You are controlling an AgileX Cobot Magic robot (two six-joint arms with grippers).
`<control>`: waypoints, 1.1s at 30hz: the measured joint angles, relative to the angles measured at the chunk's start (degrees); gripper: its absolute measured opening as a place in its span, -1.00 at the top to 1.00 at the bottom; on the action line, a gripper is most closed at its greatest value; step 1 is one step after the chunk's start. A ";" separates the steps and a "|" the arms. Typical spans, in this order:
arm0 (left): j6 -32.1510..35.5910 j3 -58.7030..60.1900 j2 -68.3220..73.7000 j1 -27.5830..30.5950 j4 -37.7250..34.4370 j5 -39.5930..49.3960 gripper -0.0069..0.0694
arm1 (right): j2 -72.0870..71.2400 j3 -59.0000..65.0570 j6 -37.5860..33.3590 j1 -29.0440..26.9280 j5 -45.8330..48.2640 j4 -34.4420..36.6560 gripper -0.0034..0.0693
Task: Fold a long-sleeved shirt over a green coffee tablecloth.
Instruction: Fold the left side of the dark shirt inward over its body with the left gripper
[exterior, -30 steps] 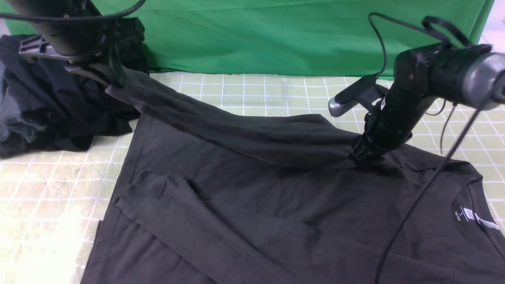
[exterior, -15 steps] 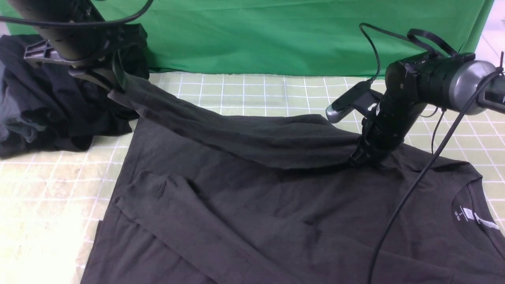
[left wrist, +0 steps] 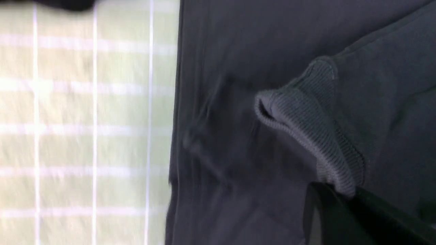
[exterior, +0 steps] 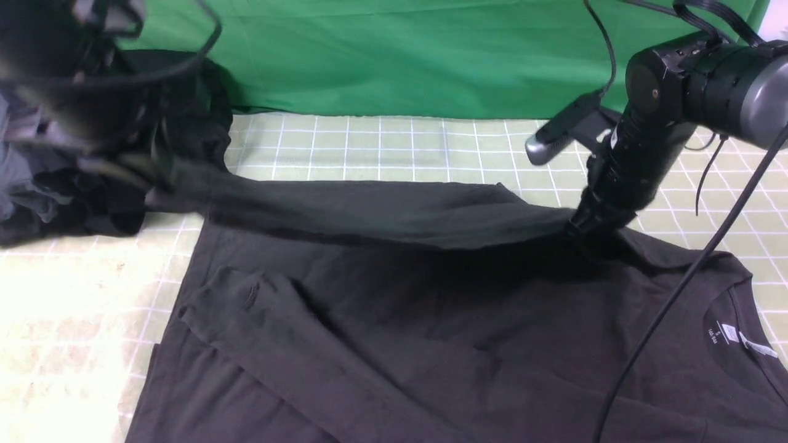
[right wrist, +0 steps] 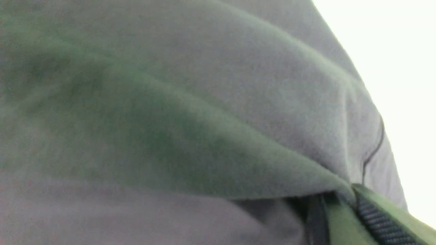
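Now: long-sleeved shirt (exterior: 431, 344) flat on green coffee tablecloth (exterior: 394, 147), far sleeve (exterior: 381, 212) raised, stretched taut above body. Left fingers (left wrist: 340, 217) pinch ribbed cuff (left wrist: 306, 126); right fingers (right wrist: 374, 217) nipped on fabric near shoulder. Two-point hold likely meant to lay sleeve straight for fold.

The shirt (exterior: 431, 320) lies spread over the near and right part of the tablecloth (exterior: 394, 147). One sleeve (exterior: 369, 212) stretches left to right above its far side. A heap of clothes (exterior: 61, 203) sits at the far left corner, and a hanging cloth (exterior: 400, 55) stands behind the far edge.
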 joint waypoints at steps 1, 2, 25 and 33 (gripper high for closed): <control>0.00 3.19 -1.00 0.00 -1.39 0.02 0.77 | 0.00 0.87 0.00 0.00 0.90 0.00 0.80; 0.00 4.66 -1.44 0.00 -1.93 0.08 0.77 | 0.00 1.59 0.00 0.00 1.32 0.00 0.80; 1.88 15.93 -1.73 -0.04 -0.15 -0.34 0.51 | -0.08 3.49 3.16 0.05 8.52 0.00 -0.17; 2.53 21.08 -2.97 -0.04 1.01 -0.43 -0.38 | -8.26 2.66 6.30 0.05 14.67 1.18 -0.17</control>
